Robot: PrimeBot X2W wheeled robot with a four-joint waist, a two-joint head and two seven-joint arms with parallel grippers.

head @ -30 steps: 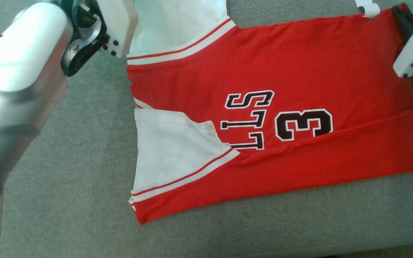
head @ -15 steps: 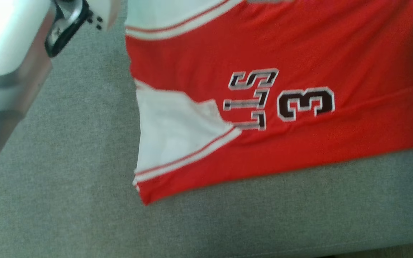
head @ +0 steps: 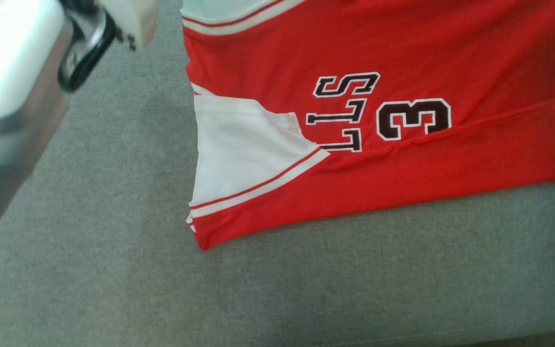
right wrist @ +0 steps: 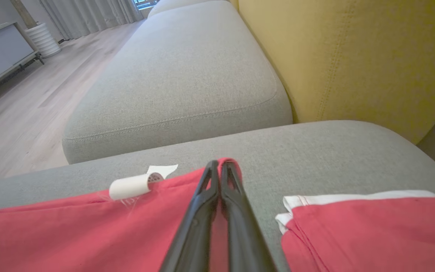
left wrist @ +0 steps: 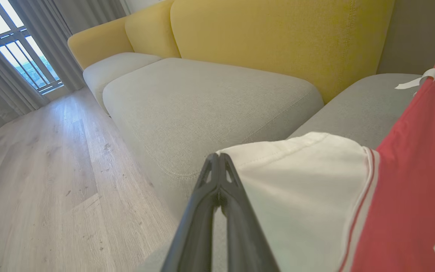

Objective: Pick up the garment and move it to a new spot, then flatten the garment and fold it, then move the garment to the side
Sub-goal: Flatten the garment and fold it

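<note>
Head camera has tipped since a second ago, so the red fabric jersey with white sleeves (head: 403, 43) sits higher in head view; the cloth looks unshifted. Left gripper (left wrist: 219, 160) has its fingers pressed together, apparently pinching the hem of the far white sleeve (left wrist: 296, 181). Right gripper (right wrist: 221, 166) is also pressed together, on the far red hem corner (right wrist: 228, 161), just beside a white paper tag (right wrist: 134, 185). Jersey lies spread on the grey woven sofa seat cushion (head: 113, 250), near long side already turned over, yellow backrest (right wrist: 353, 56) beyond. Looks like the far-edge fold. Do it by lifting both ends level, keeping the cloth taut between the grippers and laying it toward the near edge without bunching. Both pinches are thin and could slip.
</note>
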